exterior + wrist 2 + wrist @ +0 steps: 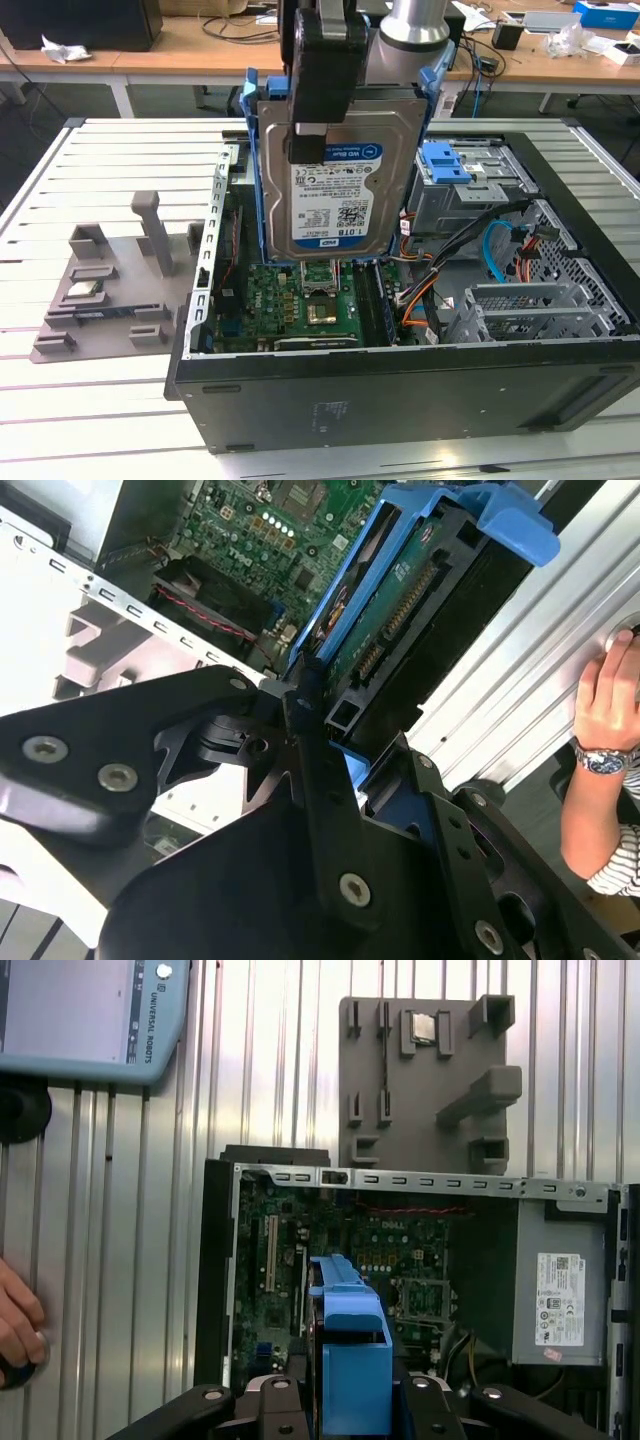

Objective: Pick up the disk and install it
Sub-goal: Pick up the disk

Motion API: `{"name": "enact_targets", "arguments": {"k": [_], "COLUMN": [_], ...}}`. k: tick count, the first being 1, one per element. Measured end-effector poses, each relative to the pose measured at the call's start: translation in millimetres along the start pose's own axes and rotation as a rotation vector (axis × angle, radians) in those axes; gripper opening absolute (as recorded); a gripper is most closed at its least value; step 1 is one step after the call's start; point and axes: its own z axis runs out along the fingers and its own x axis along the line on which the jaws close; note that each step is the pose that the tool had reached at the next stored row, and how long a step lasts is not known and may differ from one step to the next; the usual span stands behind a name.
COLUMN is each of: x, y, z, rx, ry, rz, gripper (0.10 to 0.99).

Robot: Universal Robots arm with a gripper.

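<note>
Status: pick-up done, install not done.

- The gripper (310, 145) is clenched on the disk (335, 185). In the exterior view one black finger lies across the label face. In the second wrist view the fingers (316, 780) pinch the disk (400, 610) from both sides. The grasp looks firm, by my judgement.
- The disk is off the worktop (60, 400), held upright on edge inside its blue bracket. It hangs over the open computer case (400, 390), above the motherboard (300, 300), and appears to touch nothing inside.
- The case lies on its side and reaches toward the worktop's near edge in the exterior view. A grey fixture (110, 290) sits just beside it, toward the worktop's edge on the exterior view's left.
- A drive cage (480, 190) with a blue latch stands in the case, near the disk on the exterior view's right. The disk is not seated in any bay, so placement and seating remain.
- A person's hand (610, 690) rests on the worktop beside the case.
</note>
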Motion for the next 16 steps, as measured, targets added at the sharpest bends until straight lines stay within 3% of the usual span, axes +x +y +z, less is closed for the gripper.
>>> {"name": "enact_targets", "arguments": {"k": [16], "x": [0.9], "y": [-17.7], "z": [5.1], "rx": [0.0], "ry": [0.0005], "rz": [0.0], "gripper": [0.369]}}
